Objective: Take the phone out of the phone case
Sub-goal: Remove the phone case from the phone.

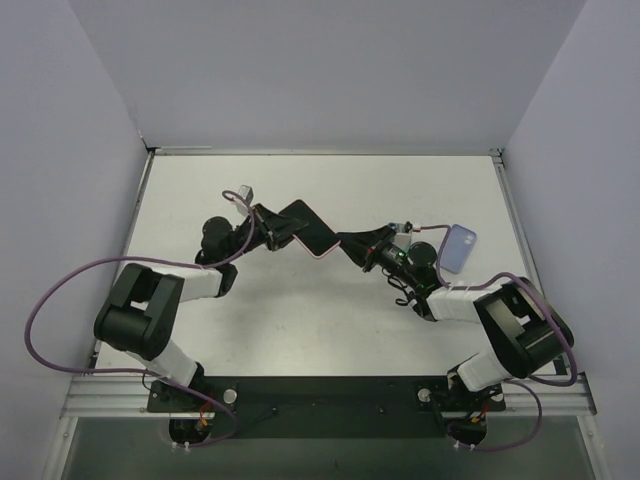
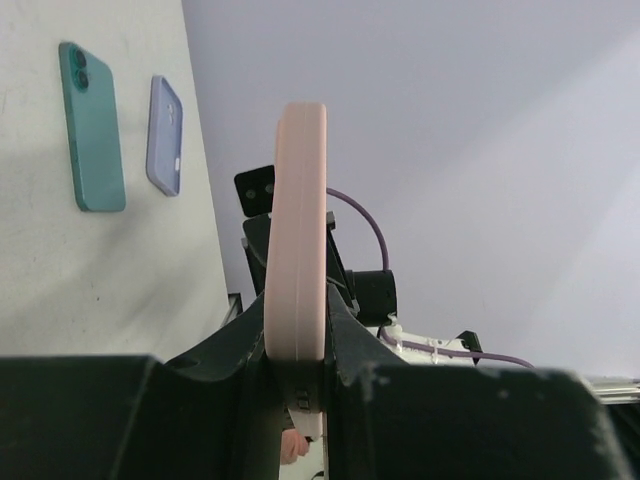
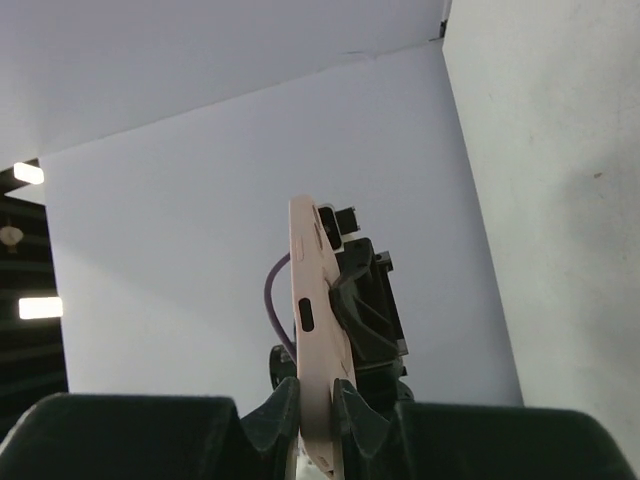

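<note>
The left jaws and the right jaws both squeeze the pink phone case (image 2: 297, 230), one on each side, holding it up above the desk (image 1: 300, 335). The phone (image 1: 301, 223) sits inside it. Farther off, a purple case (image 1: 459, 248) and a green phone (image 2: 92, 125) lie flat.

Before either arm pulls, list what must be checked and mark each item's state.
1. Left gripper shut on the pink case: ok, a finger presses each face.
2. Right gripper shut on the same case: ok.
3. Case lifted off the table: ok, it hangs between the two arms.
4. Phone out of its case: not ok, the dark screen sits inside the pink rim.
5. One grip catches only the case, not the phone: cannot tell.
6. Lavender case and teal phone lie apart from the held one: ok.
</note>
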### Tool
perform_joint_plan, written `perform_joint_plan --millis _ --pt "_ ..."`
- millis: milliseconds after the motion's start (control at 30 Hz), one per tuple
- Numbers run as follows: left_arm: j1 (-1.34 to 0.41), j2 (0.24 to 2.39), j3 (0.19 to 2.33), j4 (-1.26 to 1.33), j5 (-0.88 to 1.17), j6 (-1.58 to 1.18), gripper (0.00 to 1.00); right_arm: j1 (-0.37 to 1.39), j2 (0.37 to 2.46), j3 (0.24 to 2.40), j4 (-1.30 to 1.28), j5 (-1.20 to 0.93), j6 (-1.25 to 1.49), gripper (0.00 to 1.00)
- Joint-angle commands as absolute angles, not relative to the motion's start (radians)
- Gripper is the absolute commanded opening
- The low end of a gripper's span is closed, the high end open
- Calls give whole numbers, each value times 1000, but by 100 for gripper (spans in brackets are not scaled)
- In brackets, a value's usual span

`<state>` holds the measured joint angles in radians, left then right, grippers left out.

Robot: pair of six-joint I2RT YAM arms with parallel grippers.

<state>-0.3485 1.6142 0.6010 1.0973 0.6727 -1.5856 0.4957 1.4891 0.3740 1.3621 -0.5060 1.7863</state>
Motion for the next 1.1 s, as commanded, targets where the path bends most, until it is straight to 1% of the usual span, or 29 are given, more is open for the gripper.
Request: perform_joint_plan --millis 0,300,733,1067 --pt "-379 1500 726 1307 669 -1559 0 557 1526 457 1664 -471 1939 0" --pt "-390 1453 793 1333 614 -1540 0 610 1558 587 1666 -390 2078 0" --pt "-397 1480 848 1554 522 -1664 0 624 1600 745 1666 -293 2146 0" --pt "-406 1434 930 1517 491 -1678 0 634 1646 827 1667 -310 2129 0"
